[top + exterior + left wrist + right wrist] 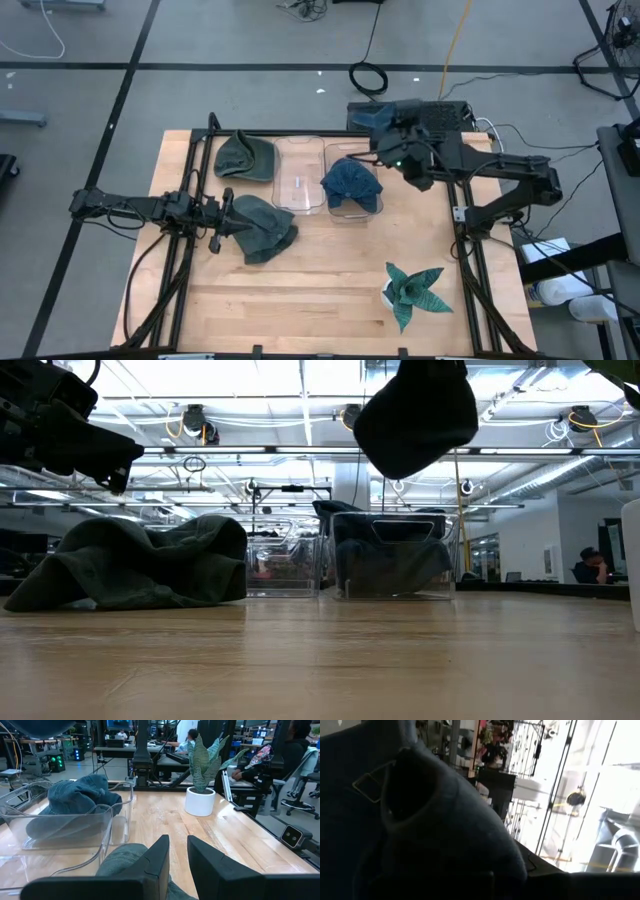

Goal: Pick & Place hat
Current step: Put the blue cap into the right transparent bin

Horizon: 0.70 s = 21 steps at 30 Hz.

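A green hat (262,228) is lying on the table below the nearly closed left gripper (226,214) on the near left, while a blue hat (351,182) is being held by the clamped right gripper (398,160) directly over the right bin (372,204).

Grey floor (250,40) with black tape lines, bright ceiling lights (300,375)

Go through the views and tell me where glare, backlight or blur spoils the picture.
Low view: ceiling lights glare, so the lifted hat is a dark silhouette; the near table is soft. Right wrist view: the hat fills the frame, dark against a blown-out ceiling. Left wrist view: evenly lit, with reflections on the bin. High view: even, no glare.
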Available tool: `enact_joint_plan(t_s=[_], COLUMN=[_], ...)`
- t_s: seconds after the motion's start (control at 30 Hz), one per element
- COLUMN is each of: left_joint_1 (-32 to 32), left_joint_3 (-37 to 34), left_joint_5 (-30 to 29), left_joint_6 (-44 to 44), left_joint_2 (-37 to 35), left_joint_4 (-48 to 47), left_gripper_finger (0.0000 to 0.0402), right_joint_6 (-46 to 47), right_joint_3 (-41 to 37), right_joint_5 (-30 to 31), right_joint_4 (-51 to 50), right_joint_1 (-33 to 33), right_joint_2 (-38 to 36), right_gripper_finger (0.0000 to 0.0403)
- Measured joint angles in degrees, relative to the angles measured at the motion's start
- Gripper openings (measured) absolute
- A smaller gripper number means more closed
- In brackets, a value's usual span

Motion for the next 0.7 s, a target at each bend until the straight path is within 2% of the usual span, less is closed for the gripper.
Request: enact_joint_plan(t_s=[0.4, 0.7], left_joint_1=[0.0, -0.01], left_joint_3=[0.0, 0.02], left_joint_5=[0.0, 0.0], left_joint_6=[0.0, 0.0], left_joint_2=[0.0, 0.0], left_joint_4=[-0.02, 0.0], left_gripper_finger=[0.0077, 0.0077], right_joint_6=[1.91, 6.82], right_joint_3=[0.36, 0.36], right_joint_5=[0.07, 1.7], right_joint_4=[-0.15, -3.23], right_joint_1=[4.29, 4.44], right_joint_2=[5.77, 10.58], right_gripper_finger=[0.0, 0.0])
